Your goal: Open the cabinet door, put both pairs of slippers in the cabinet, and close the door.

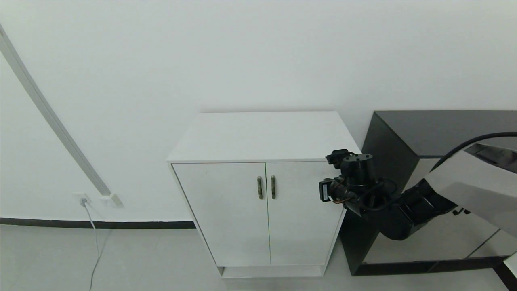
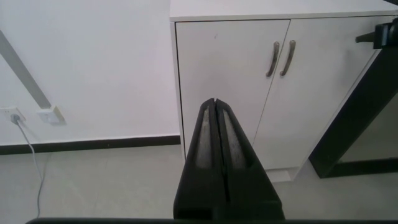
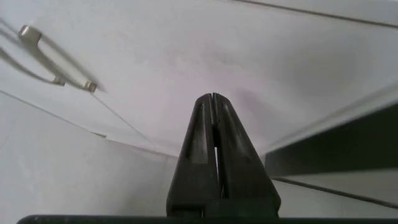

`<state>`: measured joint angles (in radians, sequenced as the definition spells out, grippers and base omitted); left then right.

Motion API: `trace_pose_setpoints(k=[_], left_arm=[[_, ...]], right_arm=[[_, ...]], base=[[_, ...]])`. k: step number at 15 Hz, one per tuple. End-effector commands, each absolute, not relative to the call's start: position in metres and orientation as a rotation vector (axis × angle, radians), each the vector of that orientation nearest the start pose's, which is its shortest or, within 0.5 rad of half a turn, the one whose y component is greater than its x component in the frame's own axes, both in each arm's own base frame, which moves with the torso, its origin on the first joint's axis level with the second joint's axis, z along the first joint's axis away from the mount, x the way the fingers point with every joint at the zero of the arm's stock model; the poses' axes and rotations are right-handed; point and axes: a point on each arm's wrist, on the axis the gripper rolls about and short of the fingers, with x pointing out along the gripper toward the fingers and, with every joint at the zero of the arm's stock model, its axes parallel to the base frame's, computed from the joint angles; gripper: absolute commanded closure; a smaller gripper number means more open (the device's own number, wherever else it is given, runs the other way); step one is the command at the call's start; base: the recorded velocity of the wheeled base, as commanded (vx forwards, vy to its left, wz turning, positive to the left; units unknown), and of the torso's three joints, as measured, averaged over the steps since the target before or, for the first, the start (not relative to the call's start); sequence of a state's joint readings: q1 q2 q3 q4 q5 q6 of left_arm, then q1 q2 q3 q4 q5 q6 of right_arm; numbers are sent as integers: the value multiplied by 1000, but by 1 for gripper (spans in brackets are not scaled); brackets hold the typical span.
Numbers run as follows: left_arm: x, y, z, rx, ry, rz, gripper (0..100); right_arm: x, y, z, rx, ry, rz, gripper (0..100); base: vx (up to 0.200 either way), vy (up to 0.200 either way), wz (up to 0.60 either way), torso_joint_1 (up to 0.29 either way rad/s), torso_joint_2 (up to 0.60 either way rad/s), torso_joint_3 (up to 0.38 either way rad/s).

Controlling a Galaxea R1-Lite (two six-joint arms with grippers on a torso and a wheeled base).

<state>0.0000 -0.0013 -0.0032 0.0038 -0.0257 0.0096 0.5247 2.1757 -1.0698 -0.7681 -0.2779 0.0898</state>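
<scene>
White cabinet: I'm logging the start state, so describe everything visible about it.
The white two-door cabinet looks like matte laminate, with a flat top. Both doors are shut; two vertical metal handles flank the centre seam. It stands upright on the grey floor against the white wall, a black cabinet close beside it. The right tool is near the right door.

A cabinet [image 1: 262,135] stands on the floor [image 1: 141,258] against the wall [image 1: 242,52], its two doors [image 1: 226,210] side by side with handles [image 1: 266,187] either side of the centre seam. Another unit [image 1: 387,153] stands just beside it on the right. The right gripper [image 3: 213,98] is close before the right-hand door [image 1: 301,218]. Left of the cabinet, low on the wall, a socket [image 1: 83,199] has a cable [image 1: 96,242] dropping to the floor.
</scene>
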Motion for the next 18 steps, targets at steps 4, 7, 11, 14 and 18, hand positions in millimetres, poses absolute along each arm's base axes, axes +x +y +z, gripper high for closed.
trace_pose_setpoints(k=[4, 7, 11, 14, 18], left_arm=[[-23, -1, 76, 9, 0, -26, 100], [-23, -1, 76, 9, 1, -26, 100], [-23, -1, 76, 9, 1, -26, 100], [-23, -1, 76, 9, 0, -26, 100], [-23, -1, 76, 9, 1, -26, 100]], right_arm=[[325, 160, 113, -47, 312, 107, 100], [307, 132, 121, -36, 295, 53, 100], [263, 78, 145, -19, 263, -60, 100], [227, 57, 149, -16, 256, -94, 100], [177, 36, 151, -10, 222, -123, 100]], base=[[0, 0, 0, 0, 0, 0], [0, 0, 0, 0, 0, 0], [0, 0, 0, 0, 0, 0], [0, 0, 0, 0, 0, 0], [0, 0, 0, 0, 0, 0]])
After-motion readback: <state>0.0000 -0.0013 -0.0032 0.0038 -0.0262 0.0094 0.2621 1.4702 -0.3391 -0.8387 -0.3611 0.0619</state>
